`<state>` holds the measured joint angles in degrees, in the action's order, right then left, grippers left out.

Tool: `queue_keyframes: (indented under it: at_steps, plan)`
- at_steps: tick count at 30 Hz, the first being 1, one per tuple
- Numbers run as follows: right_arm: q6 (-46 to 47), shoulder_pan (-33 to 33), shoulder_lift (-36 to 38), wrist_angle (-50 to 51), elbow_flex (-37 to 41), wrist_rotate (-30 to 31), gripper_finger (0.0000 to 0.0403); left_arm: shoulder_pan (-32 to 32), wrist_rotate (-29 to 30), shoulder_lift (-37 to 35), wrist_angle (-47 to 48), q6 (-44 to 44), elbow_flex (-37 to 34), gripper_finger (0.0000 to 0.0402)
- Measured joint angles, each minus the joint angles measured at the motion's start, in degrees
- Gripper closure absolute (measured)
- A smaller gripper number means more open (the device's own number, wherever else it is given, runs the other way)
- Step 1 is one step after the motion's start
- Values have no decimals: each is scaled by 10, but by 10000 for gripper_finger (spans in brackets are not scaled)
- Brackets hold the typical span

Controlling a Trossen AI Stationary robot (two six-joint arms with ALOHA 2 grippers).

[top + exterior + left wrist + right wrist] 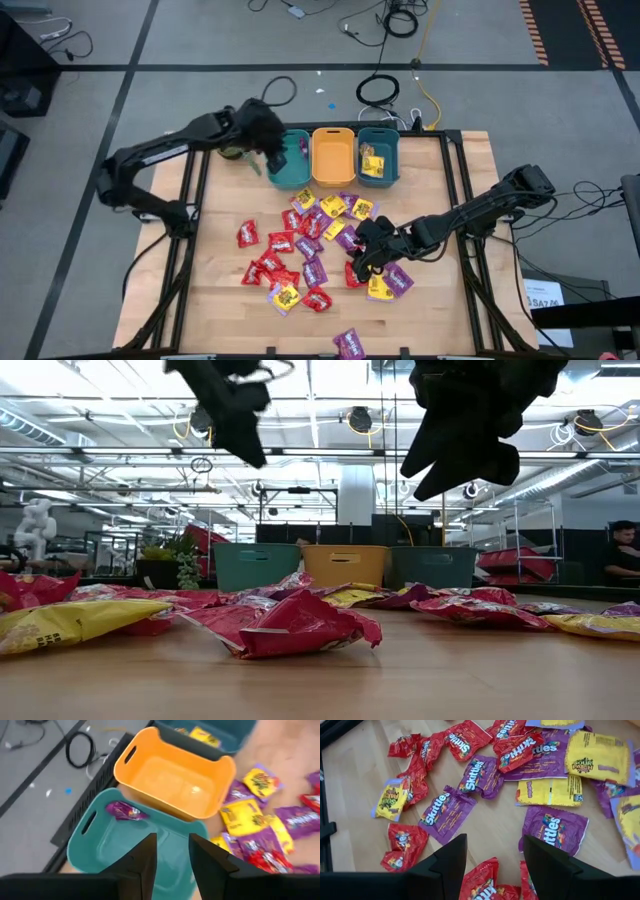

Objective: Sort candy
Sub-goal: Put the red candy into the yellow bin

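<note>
Red, purple and yellow candy packets lie scattered flat on the wooden table. My left gripper hangs open over the left teal bin, nothing between its fingers. One purple packet lies on that bin's floor near its far wall. My right gripper hovers open above the right part of the pile; in the right wrist view its fingers stand over bare table and red packets, apart from them.
An orange bin stands between the left teal bin and a second teal bin that holds yellow packets. A stray purple packet lies near the table's front edge. Black rails run along both sides.
</note>
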<state>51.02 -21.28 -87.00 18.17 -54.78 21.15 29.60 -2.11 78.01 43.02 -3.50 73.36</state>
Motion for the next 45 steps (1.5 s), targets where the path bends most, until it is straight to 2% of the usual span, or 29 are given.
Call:
queue_keyframes:
  at_steps: [5,9,13,17,20,25,30,34,39,45]
  plan:
    - [-14,2,0,5,0,-3,218,-6,-39,-118,-24,17,-95,278]
    - [12,3,0,40,0,-9,218,-24,-55,-222,-52,55,-175,278]
    - [64,23,0,96,0,-60,218,-52,-91,-324,-89,79,-250,278]
    - [86,43,0,136,0,-81,218,-75,-101,-406,-98,121,-306,278]
    - [58,56,0,139,0,-81,218,-85,-101,-448,-99,157,-333,278]
    - [-12,73,0,152,0,-81,218,-99,-100,-490,-98,178,-353,278]
    - [-37,78,-9,166,0,-80,218,-105,-100,-520,-98,178,-356,278]
    - [-48,78,-42,169,0,-81,218,-105,-97,-533,-98,198,-356,278]
    - [-52,77,-99,158,0,-116,218,-105,-81,-533,-97,211,-356,278]
    - [-52,77,-153,131,-2,-148,220,-105,-78,-533,-95,144,-356,278]
